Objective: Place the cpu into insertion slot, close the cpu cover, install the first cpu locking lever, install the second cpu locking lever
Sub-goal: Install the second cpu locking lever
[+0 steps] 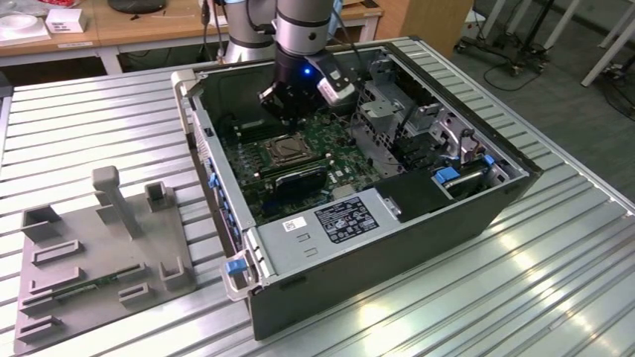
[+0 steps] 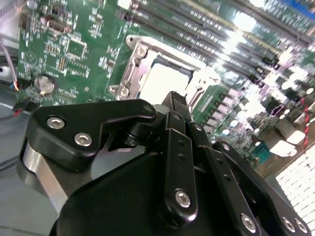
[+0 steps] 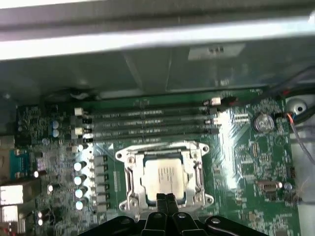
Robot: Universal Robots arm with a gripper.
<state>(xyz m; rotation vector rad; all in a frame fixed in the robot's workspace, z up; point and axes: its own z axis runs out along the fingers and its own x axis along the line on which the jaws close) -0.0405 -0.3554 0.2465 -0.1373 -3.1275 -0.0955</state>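
Note:
The cpu (image 3: 165, 176), a pale silver square, lies flat in the insertion slot (image 1: 288, 149) on the green board inside the open computer case. The cpu cover (image 3: 162, 149), a steel frame with a window, lies down around the chip. In the second wrist view the cpu (image 2: 165, 81) shows through the cover (image 2: 162, 49) just past my black fingers. My gripper (image 3: 165, 198) is shut with nothing between its fingers, its tips hovering at one edge of the socket. In the exterior view the gripper (image 1: 281, 111) hangs just behind the socket. The locking levers lie flat along the sides of the socket.
Long black memory slots (image 3: 147, 123) run beside the socket, and a row of capacitors (image 3: 78, 167) lines another side. A coin battery (image 3: 262, 122) sits near red wires. The case walls (image 1: 397, 223) and a drive cage (image 1: 417, 126) hem in the board. A grey fixture (image 1: 100, 245) stands on the table.

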